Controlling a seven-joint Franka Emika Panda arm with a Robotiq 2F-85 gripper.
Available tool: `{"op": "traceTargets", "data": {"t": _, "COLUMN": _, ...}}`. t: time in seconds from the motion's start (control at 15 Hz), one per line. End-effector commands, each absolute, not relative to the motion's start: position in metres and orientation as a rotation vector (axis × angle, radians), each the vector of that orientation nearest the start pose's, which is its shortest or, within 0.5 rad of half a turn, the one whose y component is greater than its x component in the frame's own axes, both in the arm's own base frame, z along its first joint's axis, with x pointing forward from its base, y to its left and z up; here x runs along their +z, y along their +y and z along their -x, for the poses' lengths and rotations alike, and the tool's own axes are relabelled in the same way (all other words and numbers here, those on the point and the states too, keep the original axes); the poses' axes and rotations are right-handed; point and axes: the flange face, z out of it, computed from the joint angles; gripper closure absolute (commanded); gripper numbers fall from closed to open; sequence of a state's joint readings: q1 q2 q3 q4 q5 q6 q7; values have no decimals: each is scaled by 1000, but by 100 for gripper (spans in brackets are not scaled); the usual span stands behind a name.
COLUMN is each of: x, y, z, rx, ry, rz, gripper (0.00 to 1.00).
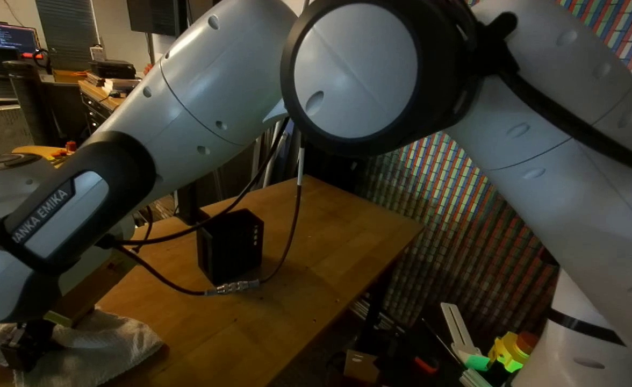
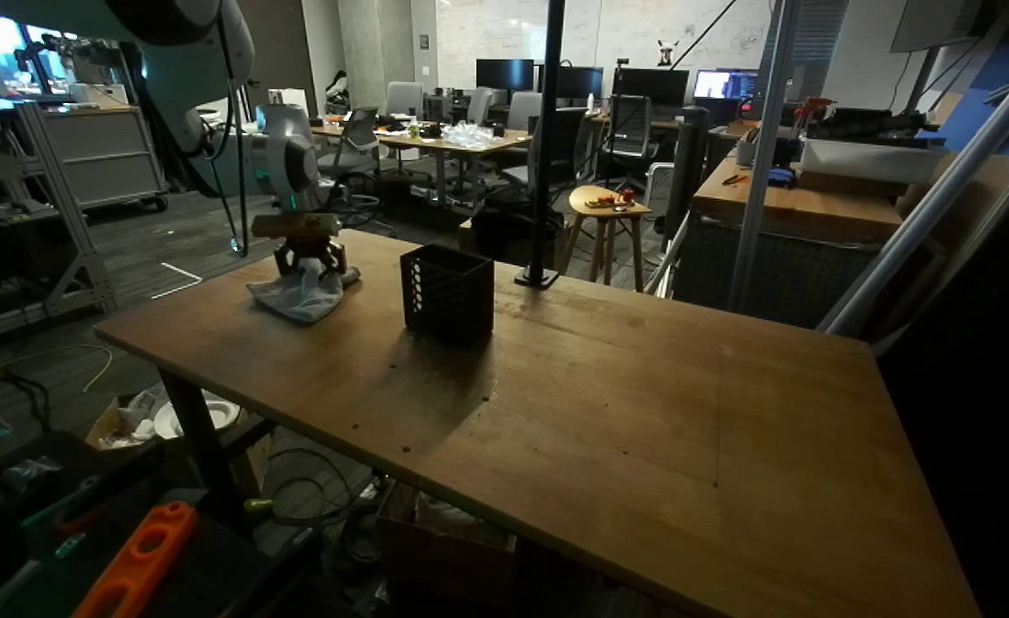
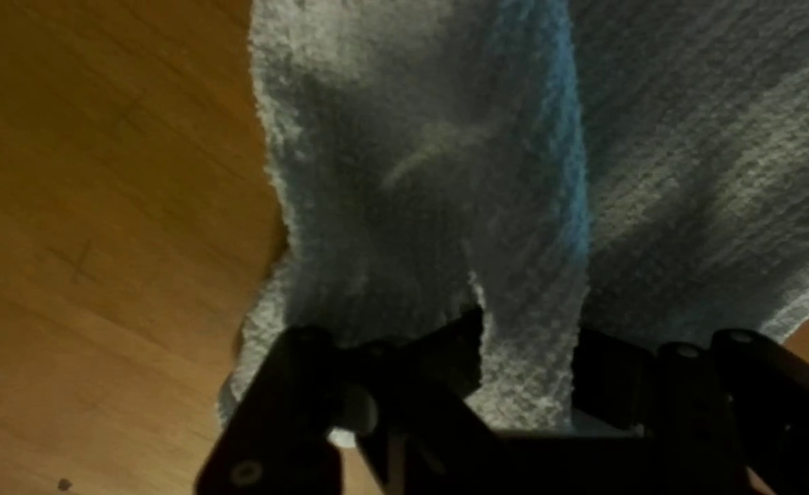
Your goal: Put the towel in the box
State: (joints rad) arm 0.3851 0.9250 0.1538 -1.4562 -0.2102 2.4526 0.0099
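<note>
Your jaws grip a raised fold of the towel (image 2: 301, 297); the remainder lies on the worktop (image 2: 607, 403), near but apart from the black box (image 2: 463, 302). Raise vertically until all hanging cloth clears the box, then centre over it, lower and release.

Gripper (image 2: 309, 264) over the towel (image 2: 303, 297), box (image 2: 449, 299) near but apart.
Gripper points down; a peak of greyish towel stands between its fingers, the rest lying spread below them on the wooden table (image 2: 642, 421). Box is black, lattice-sided, upright beside the gripper. A black post (image 2: 546, 146) stands farther from the gripper than the box.
</note>
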Motion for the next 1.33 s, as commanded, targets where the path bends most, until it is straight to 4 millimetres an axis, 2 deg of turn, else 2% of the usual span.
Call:
{"op": "traceTargets", "data": {"t": 0.0, "x": 166, "y": 352, "z": -618, "rx": -146, "ry": -972, "rz": 2991, "gripper": 97}}
{"op": "traceTargets", "data": {"t": 0.13, "x": 182, "y": 339, "z": -619, "rx": -141, "ry": -946, "rz": 3008, "gripper": 97}}
{"op": "traceTargets", "data": {"t": 0.33, "x": 211, "y": 305, "z": -630, "rx": -153, "ry": -888, "rz": 3058, "gripper": 97}}
{"op": "traceTargets", "data": {"t": 0.6, "x": 263, "y": 229, "z": -657, "rx": -171, "ry": -749, "rz": 3146, "gripper": 97}}
{"op": "traceTargets", "data": {"t": 0.87, "x": 314, "y": 146, "z": -680, "rx": -185, "ry": -516, "rz": 3228, "gripper": 97}}
{"op": "traceTargets", "data": {"t": 1.07, "x": 345, "y": 87, "z": -688, "rx": -209, "ry": -386, "rz": 3262, "gripper": 97}}
{"op": "traceTargets", "data": {"t": 1.27, "x": 371, "y": 39, "z": -687, "rx": -266, "ry": -292, "rz": 3293, "gripper": 97}}
